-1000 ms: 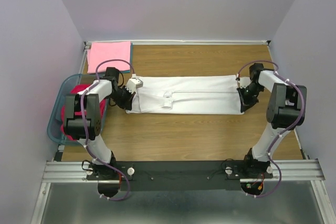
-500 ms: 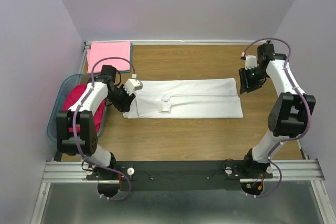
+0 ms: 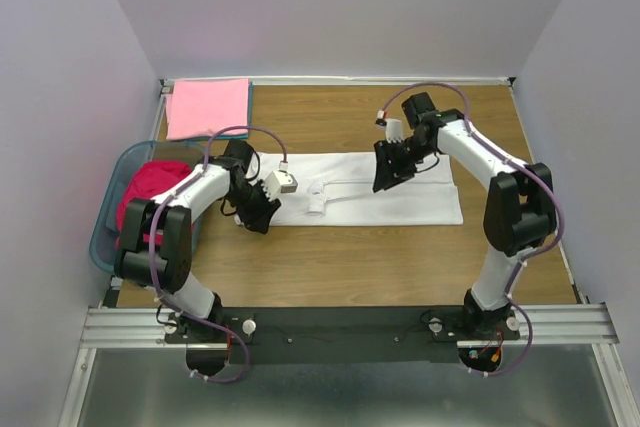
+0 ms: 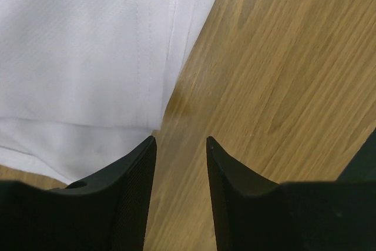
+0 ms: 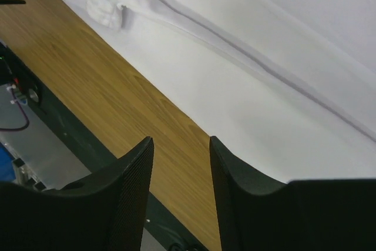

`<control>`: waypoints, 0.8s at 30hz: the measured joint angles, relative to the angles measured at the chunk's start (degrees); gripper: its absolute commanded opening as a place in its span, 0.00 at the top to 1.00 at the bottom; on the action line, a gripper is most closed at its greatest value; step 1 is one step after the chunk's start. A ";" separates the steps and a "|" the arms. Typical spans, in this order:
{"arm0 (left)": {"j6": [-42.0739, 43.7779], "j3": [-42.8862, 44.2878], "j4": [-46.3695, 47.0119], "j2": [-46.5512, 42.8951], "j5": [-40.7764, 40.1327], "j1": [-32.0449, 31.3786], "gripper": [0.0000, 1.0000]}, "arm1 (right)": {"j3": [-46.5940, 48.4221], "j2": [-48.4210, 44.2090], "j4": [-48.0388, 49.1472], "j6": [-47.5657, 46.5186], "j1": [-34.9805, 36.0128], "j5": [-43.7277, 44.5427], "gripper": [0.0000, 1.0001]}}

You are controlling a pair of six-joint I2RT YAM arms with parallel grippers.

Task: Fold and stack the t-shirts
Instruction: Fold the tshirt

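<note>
A white t-shirt lies flat on the wooden table as a long folded strip, with its collar left of centre. My left gripper hovers at the strip's near-left corner, open, with only wood between its fingers; the white shirt fills that view's upper left. My right gripper hangs above the strip's middle, open and empty, and the white shirt spreads below it. The light pink t-shirt lies folded at the back left. The magenta-red t-shirt is bunched in the basket.
A teal plastic basket stands on the table's left edge beside the left arm. Purple walls close the table on three sides. The black base rail runs along the near edge.
Both grippers have let go of the white shirt's ends and opened. The right arm swung left from the shirt's right end to above its middle. The left gripper shifted right and nearer.
</note>
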 measured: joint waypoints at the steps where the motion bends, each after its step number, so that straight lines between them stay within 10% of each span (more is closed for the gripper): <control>1: -0.09 0.00 0.13 0.15 0.00 -0.11 0.52 | 0.00 0.83 1.01 1.09 0.61 -0.66 0.48; 8: -0.63 0.35 1.22 2.21 0.00 -1.22 0.55 | -4.39 2.99 11.02 10.25 5.60 -2.56 0.41; 18: -2.03 2.38 2.71 4.94 0.04 -1.46 1.00 | -3.98 5.99 16.92 14.34 8.76 -3.98 0.42; 24: -2.43 3.06 3.08 4.94 0.02 -1.46 1.00 | -5.09 5.86 17.92 14.23 8.63 -3.89 0.42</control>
